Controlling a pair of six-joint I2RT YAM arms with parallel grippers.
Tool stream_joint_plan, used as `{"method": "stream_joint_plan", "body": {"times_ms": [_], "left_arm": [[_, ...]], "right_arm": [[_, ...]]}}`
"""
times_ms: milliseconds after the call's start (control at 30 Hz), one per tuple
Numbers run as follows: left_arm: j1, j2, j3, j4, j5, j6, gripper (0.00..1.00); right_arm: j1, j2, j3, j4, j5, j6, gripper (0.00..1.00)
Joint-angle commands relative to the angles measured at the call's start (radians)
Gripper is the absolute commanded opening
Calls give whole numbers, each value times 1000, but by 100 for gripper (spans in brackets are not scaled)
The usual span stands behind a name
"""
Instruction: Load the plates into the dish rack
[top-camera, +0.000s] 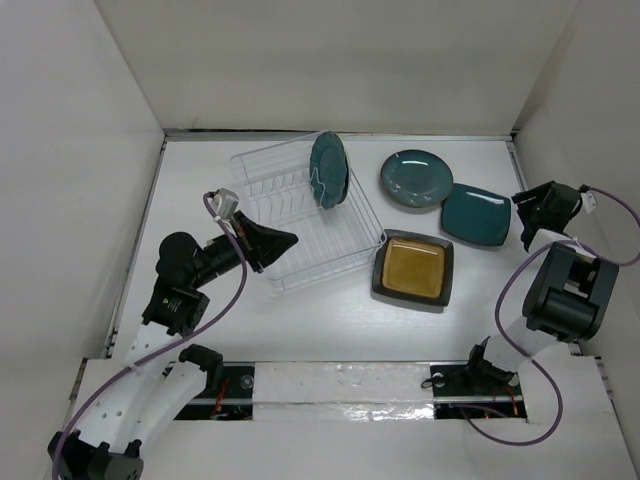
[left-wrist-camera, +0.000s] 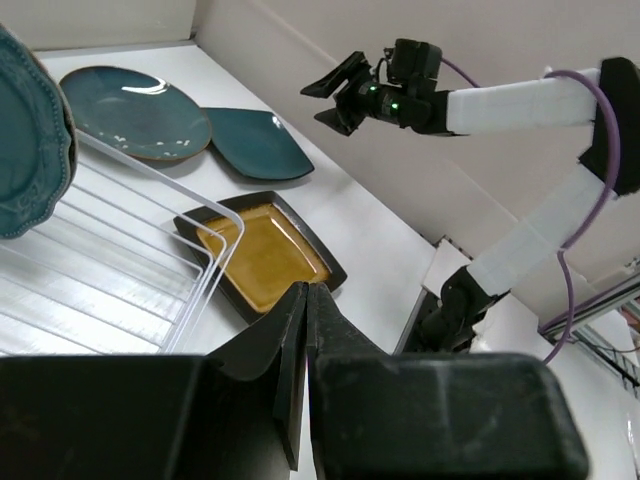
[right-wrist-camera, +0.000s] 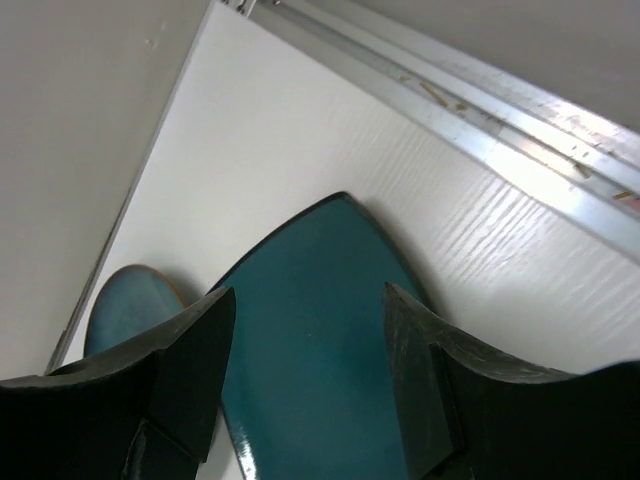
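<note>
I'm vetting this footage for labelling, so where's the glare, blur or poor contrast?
Top view: even light, soft shadows, but the clear rack barely stands out from the white table. Left wrist view: a glint on the dark round plate; the left gripper is a dark, detail-free mass. Right wrist view: the right gripper looks soft, the teal square plate sharper.

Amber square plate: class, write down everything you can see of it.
The amber plate is square with rounded corners. It has a glossy amber well inside a broad black rim, and looks like glazed ceramic. It lies flat, face up and empty, on the white table, beside the right corner of the rack; whether the two touch is unclear. No gripper touches it.
</note>
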Motion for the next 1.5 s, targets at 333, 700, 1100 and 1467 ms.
{"method": "stream_joint_plan", "body": {"times_ms": [333, 700, 1100, 1467], "left_arm": [[-225, -95, 75, -97, -140, 143, 4], [-287, -138, 80, -136, -201, 179, 5], [-296, -173, 84, -148, -239, 193, 5], [-296, -188, 84, -145, -247, 190, 6]], "right_arm": [[-97, 263, 94, -3, -316, -160, 72], [-106, 406, 327, -328, -397, -313, 53], [-207, 552, 432, -502, -664, -478, 45], [-154, 359, 226, -310, -578, -390, 0]]}}
